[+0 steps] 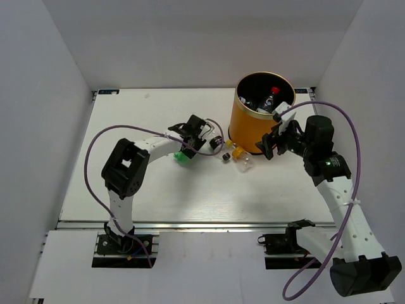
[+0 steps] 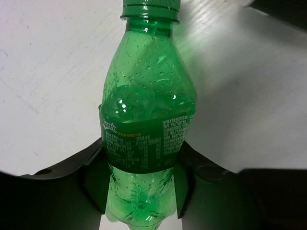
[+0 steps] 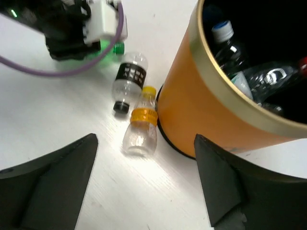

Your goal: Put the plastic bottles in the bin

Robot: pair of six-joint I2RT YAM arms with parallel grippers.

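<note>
On my overhead view the left gripper sits out over the middle of the table, to the left of the bin. From its wrist camera I can see the left gripper clamped on the green bottle. One finger presses each side of the bottle at the label, and the capped neck points away from the camera. Overhead, the green bottle shows as a small green patch just under the gripper, on the near side.

The right gripper hangs beside the bin's near right wall. On its wrist view the right gripper has its jaws wide apart with nothing between them.

The bin stands upright at the far right of the table. I can make out several bottles inside it, one with a red cap and one with a pale cap.

Two more bottles lie on the table just left of the bin's base, between it and the left gripper. The black-labelled bottle lies with its black cap toward the near side. The yellow-capped bottle lies just beside it, closer to the bin, with its cap pointing away. I cannot tell whether either one touches the bin.
</note>
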